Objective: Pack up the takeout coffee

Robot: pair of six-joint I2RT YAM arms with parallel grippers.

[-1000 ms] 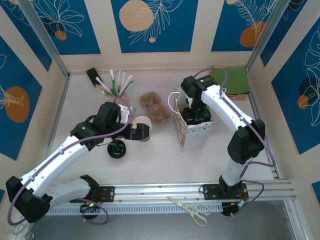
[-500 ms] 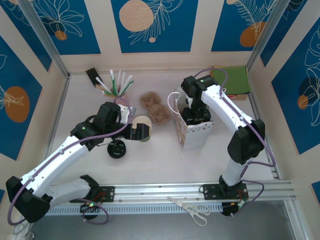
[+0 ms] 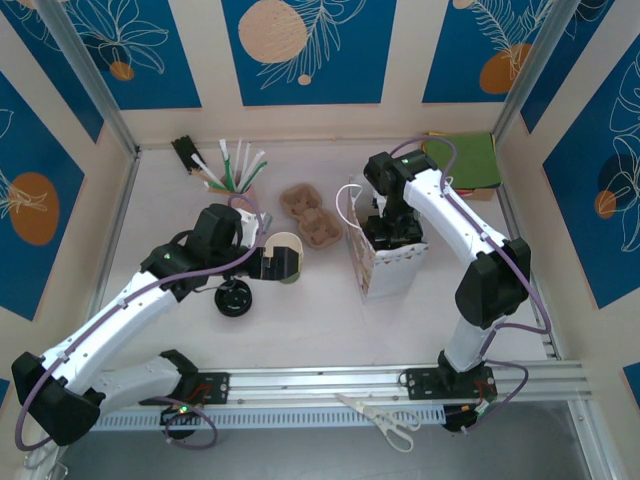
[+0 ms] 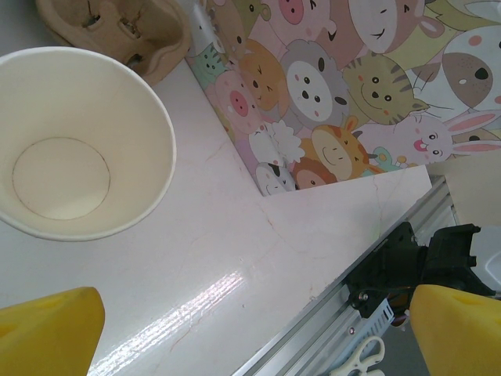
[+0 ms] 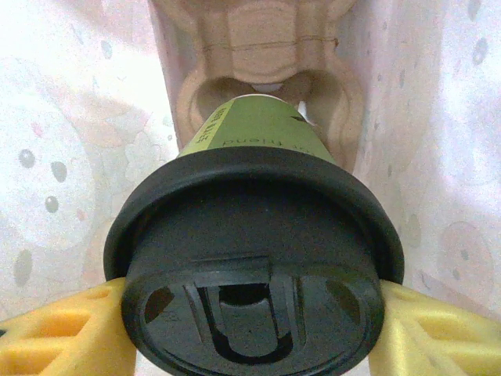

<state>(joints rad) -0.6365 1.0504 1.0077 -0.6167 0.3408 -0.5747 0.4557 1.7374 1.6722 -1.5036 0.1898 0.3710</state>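
Table: walled on three sides, rail along the near edge. There is bare surface between the bag and the rail, and more at far left.

White bag stands upright right of centre, mouth open upward, cartoon animal print on its side. The right arm reaches down into the mouth, with the right gripper inside the bag.

In the bag, seen from the right wrist: a pulp carrier at the bottom and the takeout coffee above it. The green cup's base points at a round well; cannot tell if it is seated. The black lid is on. Right gripper pinches the lid rim, a yellow finger pressed on each side. Bag walls are close on both sides, with little side room.

A second pulp carrier lies on the table just left of the bag, empty wells up, with a narrow gap to the bag.

Lidless cup is left of that carrier; its cream inside is empty.

Left gripper is at that cup. In the wrist view the left gripper is spread wide and pinches nothing, the cup ahead of the fingers and off to one side.

Lone black lid sits on the table near the left arm.

Scissors lie at the near rail.
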